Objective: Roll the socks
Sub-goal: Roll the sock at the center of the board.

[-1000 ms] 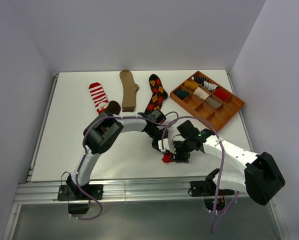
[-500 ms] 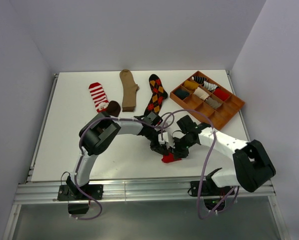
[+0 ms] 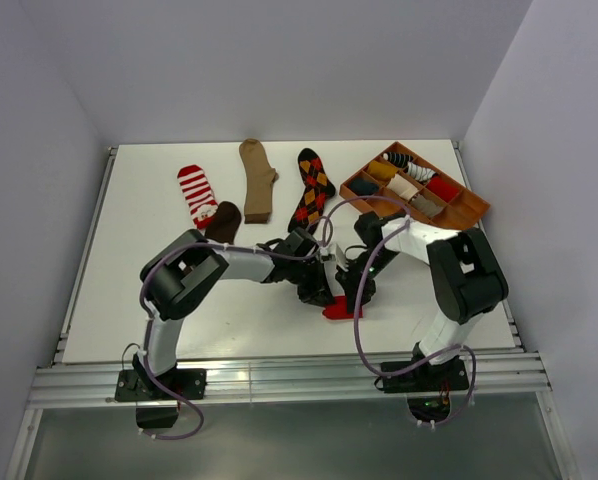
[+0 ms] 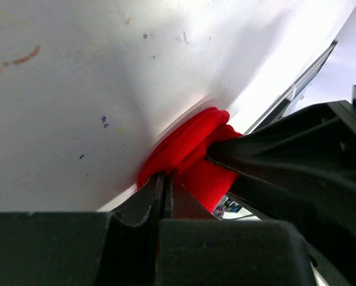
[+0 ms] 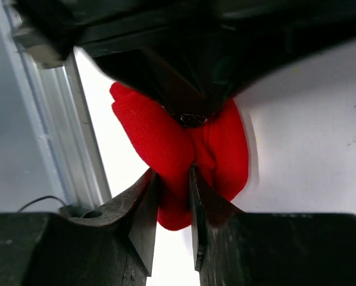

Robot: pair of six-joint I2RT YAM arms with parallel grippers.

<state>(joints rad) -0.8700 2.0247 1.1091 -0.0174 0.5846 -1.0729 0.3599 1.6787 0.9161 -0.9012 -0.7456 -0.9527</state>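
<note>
A bunched red sock (image 3: pixel 339 309) lies on the white table near the front, between both grippers. My left gripper (image 3: pixel 320 291) comes from the left and is shut on its edge; in the left wrist view (image 4: pixel 166 186) the sock (image 4: pixel 187 146) sits at the closed fingertips. My right gripper (image 3: pixel 356 292) comes from the right and is shut on a fold of the same sock (image 5: pixel 160 134), pinched between its fingers (image 5: pixel 173 182). At the back lie a red-white striped sock (image 3: pixel 196 191), a dark brown sock (image 3: pixel 223 220), a tan sock (image 3: pixel 257 178) and a black argyle sock (image 3: pixel 314 184).
A brown wooden compartment tray (image 3: pixel 457 216) with several rolled socks stands at the back right. The table's front edge and a metal rail (image 3: pixel 279 375) run just in front of the red sock. Walls close in the sides and back.
The right arm has swung its elbow from the front right toward the back, still to the right of the sock. Both grippers stay at the red sock, which has shifted slightly.
</note>
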